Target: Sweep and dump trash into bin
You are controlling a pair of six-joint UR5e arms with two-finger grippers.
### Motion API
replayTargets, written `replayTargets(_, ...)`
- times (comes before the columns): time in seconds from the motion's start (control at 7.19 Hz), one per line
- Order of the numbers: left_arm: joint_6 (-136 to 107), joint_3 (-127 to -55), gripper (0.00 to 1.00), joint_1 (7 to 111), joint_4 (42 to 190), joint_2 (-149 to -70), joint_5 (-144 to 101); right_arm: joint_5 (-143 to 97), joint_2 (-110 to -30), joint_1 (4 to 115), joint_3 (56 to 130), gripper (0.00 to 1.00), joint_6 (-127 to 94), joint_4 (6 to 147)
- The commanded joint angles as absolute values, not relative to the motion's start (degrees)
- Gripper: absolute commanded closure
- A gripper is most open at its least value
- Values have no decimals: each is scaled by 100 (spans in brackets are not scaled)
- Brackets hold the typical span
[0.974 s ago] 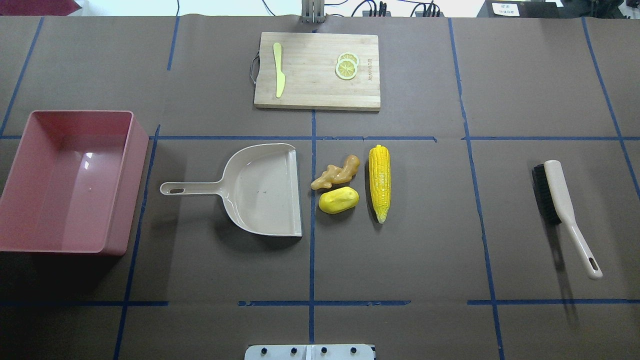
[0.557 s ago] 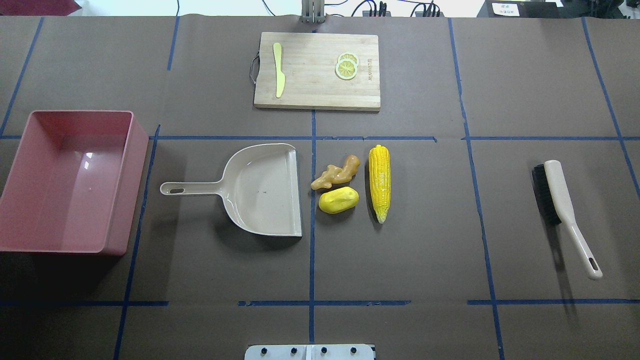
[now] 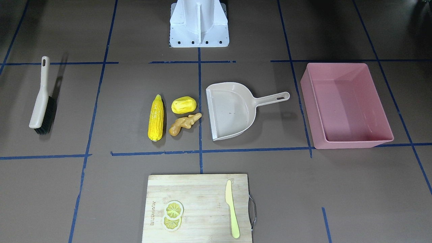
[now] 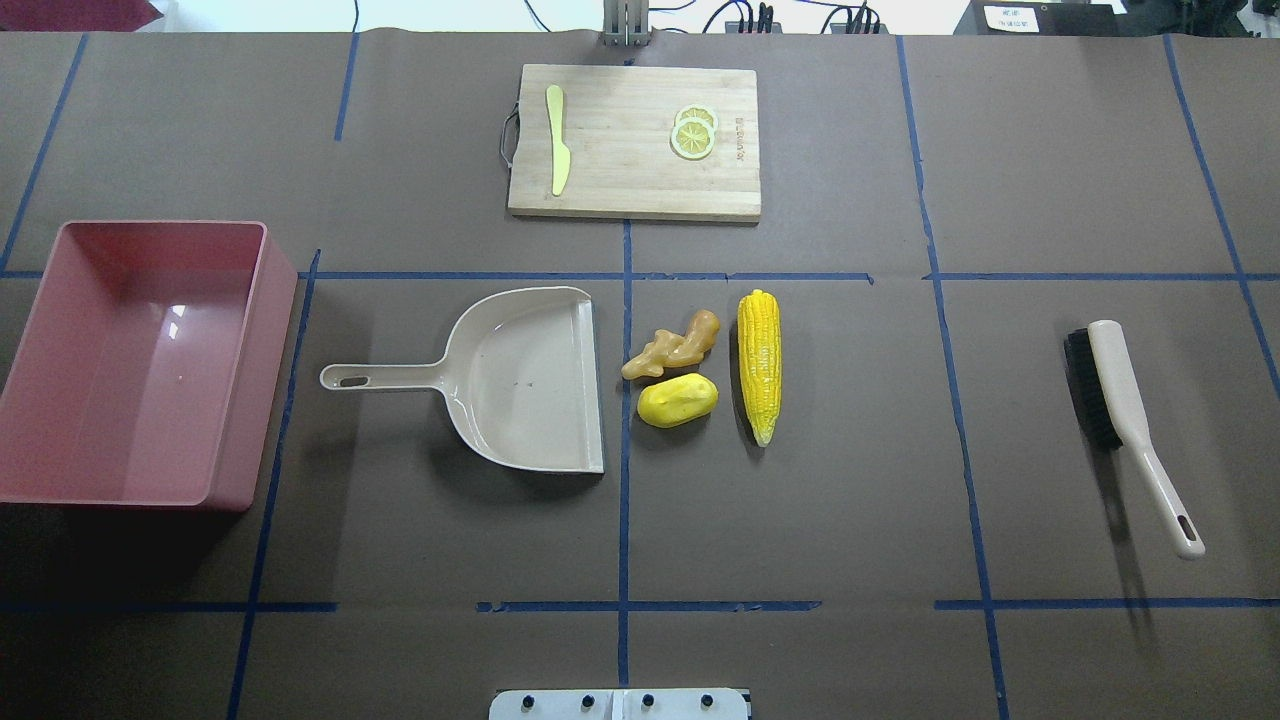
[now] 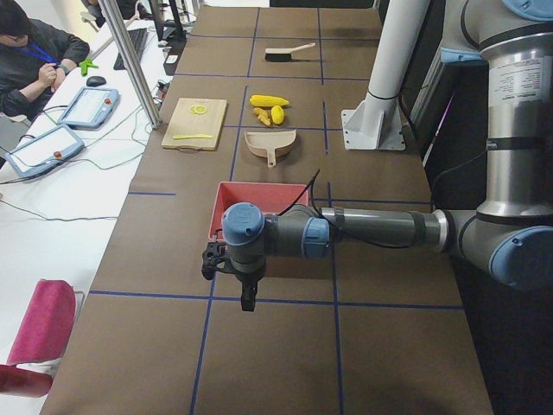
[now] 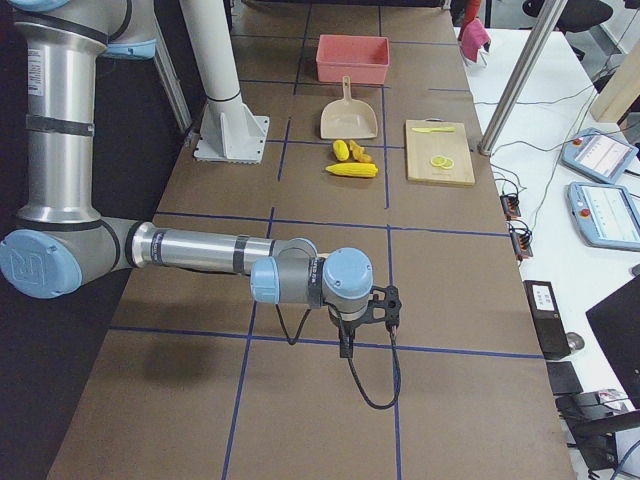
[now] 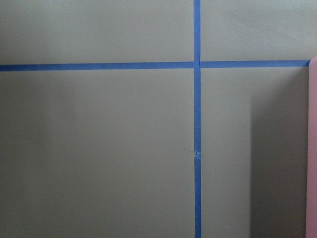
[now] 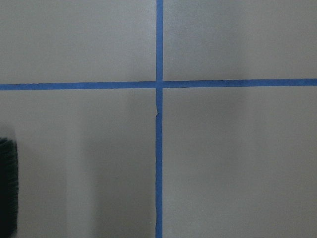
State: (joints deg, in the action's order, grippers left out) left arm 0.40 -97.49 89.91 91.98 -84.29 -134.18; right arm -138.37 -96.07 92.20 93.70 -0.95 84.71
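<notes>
The trash lies in the table's middle: a yellow corn cob (image 4: 759, 364), a yellow potato-like lump (image 4: 678, 400) and a tan ginger root (image 4: 672, 346). Just to their left, a beige dustpan (image 4: 530, 375) rests with its mouth toward them. The pink bin (image 4: 250, 400) stands at the table's left end with nothing inside it. A brush (image 4: 1125, 410) with black bristles lies far right. My left gripper (image 5: 248, 301) hangs beyond the bin's outer end. My right gripper (image 6: 345, 347) hangs beyond the brush's end. Both are empty, but they show only in the side views, so I cannot tell whether they are open or closed.
A wooden cutting board (image 4: 634, 140) at the far edge carries a pale knife (image 4: 557, 140) and lemon slices (image 4: 693, 133). The robot's white base (image 3: 199, 23) stands at the near edge. A seated person (image 5: 34, 60) is at a side desk.
</notes>
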Motion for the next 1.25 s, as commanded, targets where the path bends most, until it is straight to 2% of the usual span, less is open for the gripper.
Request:
replayTargets(0.0, 9, -9739, 0, 8965, 9963, -8446, -13421, -13886, -9589, 9211, 9491, 0, -141, 8473)
replayTargets(0.42, 36, -10105, 0, 8476, 10213, -8788, -13395, -13852, -9283, 8966, 10018, 0, -210, 8534)
replayTargets(0.7, 9, -10221, 0, 8001, 10187, -9112, -13368, -13851, -9237, 8773, 10108, 0, -211, 8517)
replayTargets(1.11, -88, -10397, 0, 7438, 9610, -9525, -13377, -13869, -9229, 7843, 10562, 1, -2234, 8464)
